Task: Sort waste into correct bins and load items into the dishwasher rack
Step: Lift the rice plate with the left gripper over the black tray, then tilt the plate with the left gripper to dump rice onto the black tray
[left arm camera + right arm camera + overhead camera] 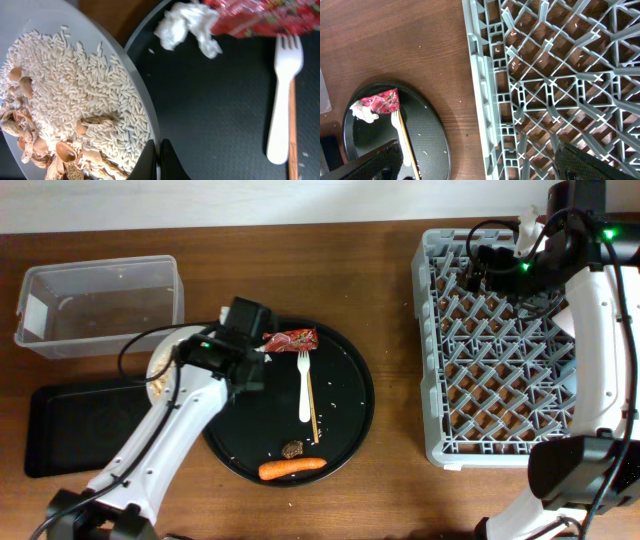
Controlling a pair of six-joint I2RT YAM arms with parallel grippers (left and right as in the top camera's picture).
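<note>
Left gripper (159,162) clamped on plate (47,15) rim beside rice (75,85). Right gripper (477,167) spread wide, empty, above dishwasher rack (560,75).

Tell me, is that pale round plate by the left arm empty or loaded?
Loaded. The left wrist view shows the plate heaped with white rice and brown nut shells; only its rim is bare.

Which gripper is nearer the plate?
Left. The left gripper is shut on the plate rim; the right gripper hangs open over the rack, well away.
</note>
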